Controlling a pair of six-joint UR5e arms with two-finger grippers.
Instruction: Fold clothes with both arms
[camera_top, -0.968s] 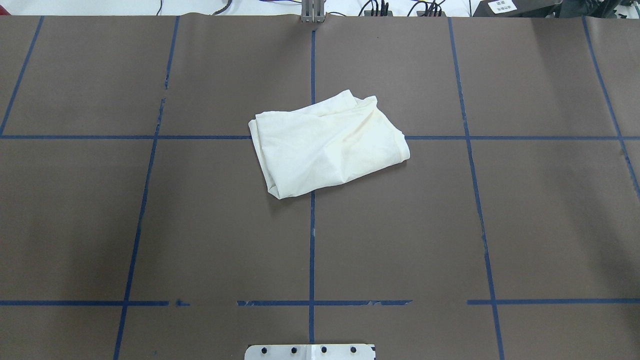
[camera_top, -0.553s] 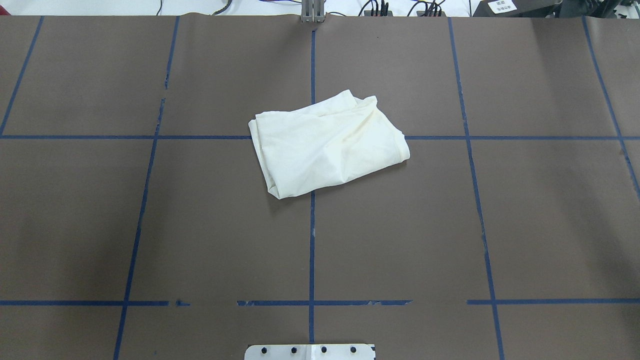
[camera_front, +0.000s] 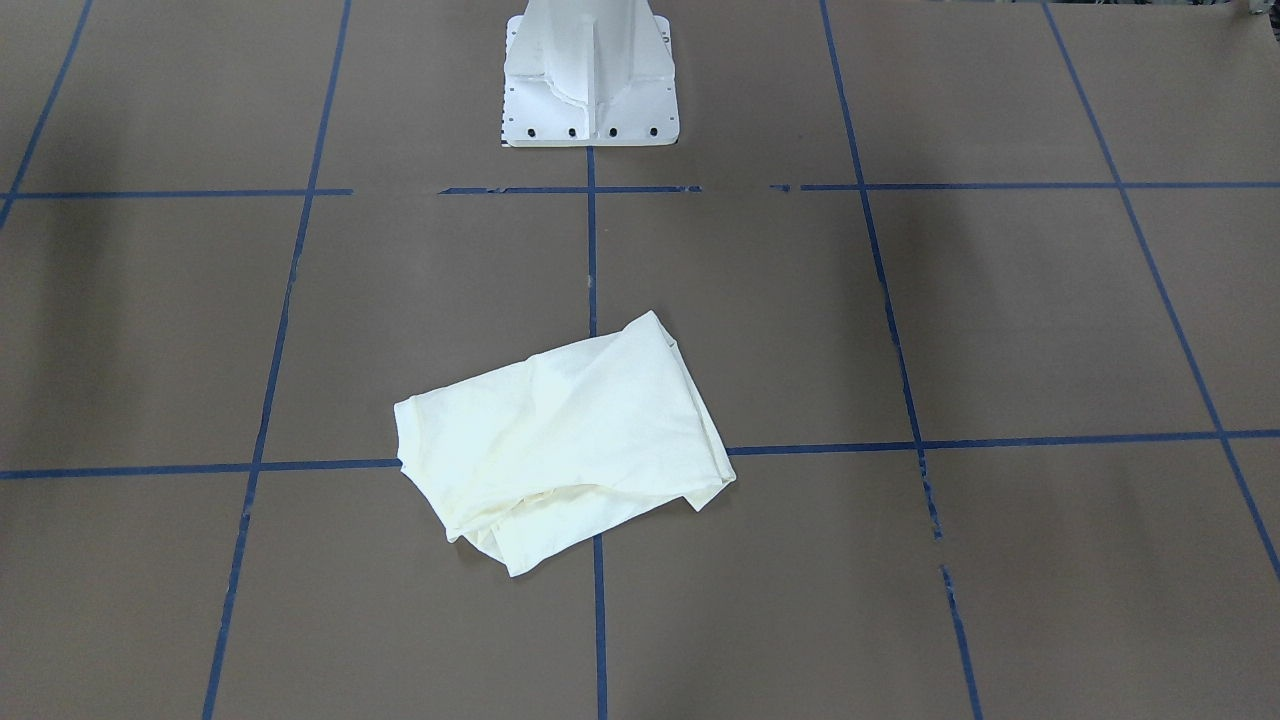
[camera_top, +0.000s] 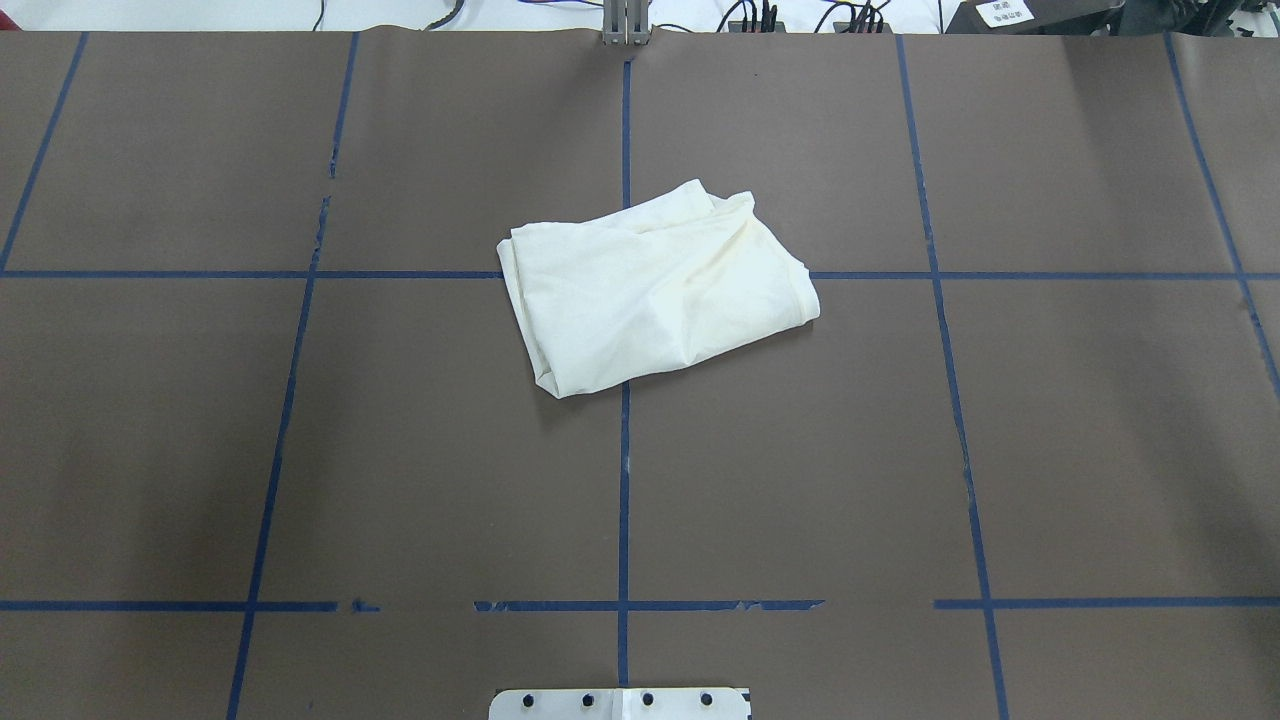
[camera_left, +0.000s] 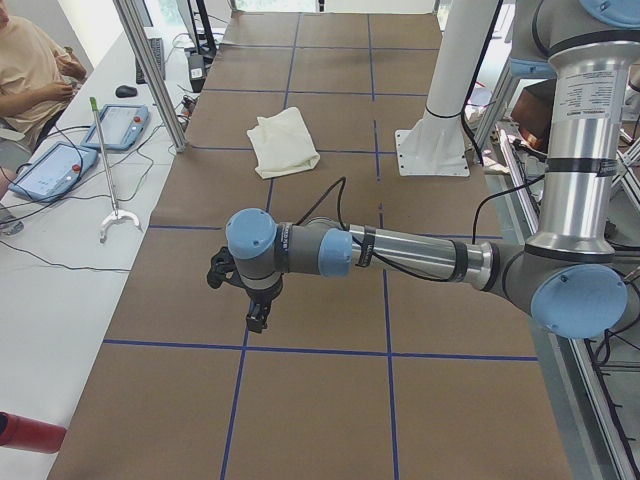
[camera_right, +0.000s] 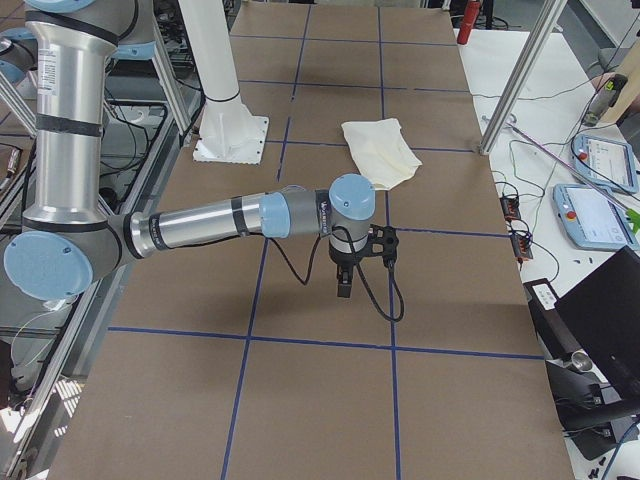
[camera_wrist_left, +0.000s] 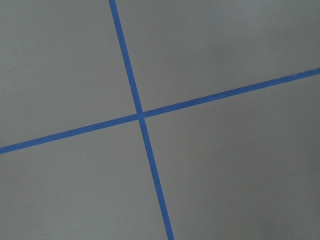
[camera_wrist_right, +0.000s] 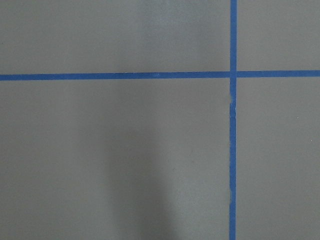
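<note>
The cream-white shirt (camera_top: 655, 290) lies folded into a rough bundle at the middle of the brown table, also in the front view (camera_front: 560, 445). Its print, word and neck are hidden. Neither arm shows in the overhead or front views. The left arm shows near in the left side view, its gripper (camera_left: 257, 318) pointing down over bare table far from the shirt (camera_left: 283, 140). The right arm shows near in the right side view, its gripper (camera_right: 343, 290) pointing down, far from the shirt (camera_right: 380, 150). I cannot tell whether either is open or shut. Both wrist views show only table.
Blue tape lines (camera_top: 624, 480) grid the brown table. The white pedestal base (camera_front: 590, 80) stands at the robot's side. A side table holds tablets (camera_left: 55, 170) and cables, and a seated person (camera_left: 30, 70) is beside it.
</note>
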